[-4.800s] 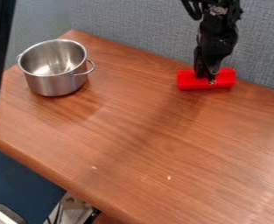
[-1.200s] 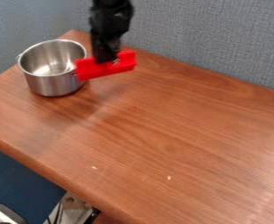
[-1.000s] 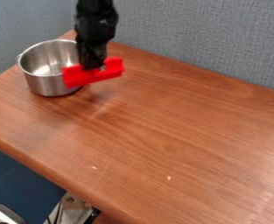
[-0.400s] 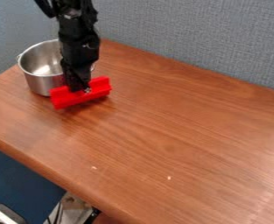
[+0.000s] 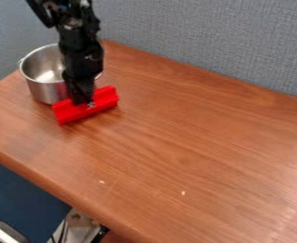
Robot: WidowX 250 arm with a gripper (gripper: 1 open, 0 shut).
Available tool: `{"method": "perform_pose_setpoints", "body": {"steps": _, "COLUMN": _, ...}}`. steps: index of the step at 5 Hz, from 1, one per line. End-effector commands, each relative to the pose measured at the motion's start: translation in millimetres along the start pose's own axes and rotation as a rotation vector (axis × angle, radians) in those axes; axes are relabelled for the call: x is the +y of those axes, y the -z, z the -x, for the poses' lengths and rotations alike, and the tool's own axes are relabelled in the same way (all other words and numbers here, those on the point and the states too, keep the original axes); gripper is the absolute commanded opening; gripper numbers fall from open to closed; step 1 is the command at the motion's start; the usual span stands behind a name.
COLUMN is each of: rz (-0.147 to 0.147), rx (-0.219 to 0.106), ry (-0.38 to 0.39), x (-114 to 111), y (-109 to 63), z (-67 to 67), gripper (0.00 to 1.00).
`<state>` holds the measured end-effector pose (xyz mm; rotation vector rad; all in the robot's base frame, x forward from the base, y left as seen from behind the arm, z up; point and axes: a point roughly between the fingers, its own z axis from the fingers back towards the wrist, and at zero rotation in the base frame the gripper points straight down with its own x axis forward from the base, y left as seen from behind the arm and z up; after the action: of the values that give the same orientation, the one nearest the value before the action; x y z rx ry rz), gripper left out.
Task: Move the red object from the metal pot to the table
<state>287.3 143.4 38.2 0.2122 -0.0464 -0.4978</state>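
Red object [image 5: 86, 105] held in gripper, long axis slanting up-right.

A grey-blue textured wall [image 5: 227, 38] stands behind — dark blue floor [image 5: 18, 204] below.

The dark arm reaches down from the upper left, its end effector [image 5: 83, 98] pointing steeply downward (nearly vertical), jaws clamped tight on the red object.
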Motion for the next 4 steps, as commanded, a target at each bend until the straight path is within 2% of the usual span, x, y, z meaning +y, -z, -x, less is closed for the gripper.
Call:
{"method": "perform_pose_setpoints", "body": {"steps": 1, "rz": -0.007, "rx": -0.010, "ry": 0.002, "x": 3.1, "y": -2.7, "z": 5.8, "gripper": 0.00}}
{"method": "perform_pose_setpoints", "body": {"steps": 4, "rz": 0.012, "rx": -0.017, "ry": 0.021, "x": 1.3, "y": 5.2, "z": 12.7, "gripper": 0.00}}
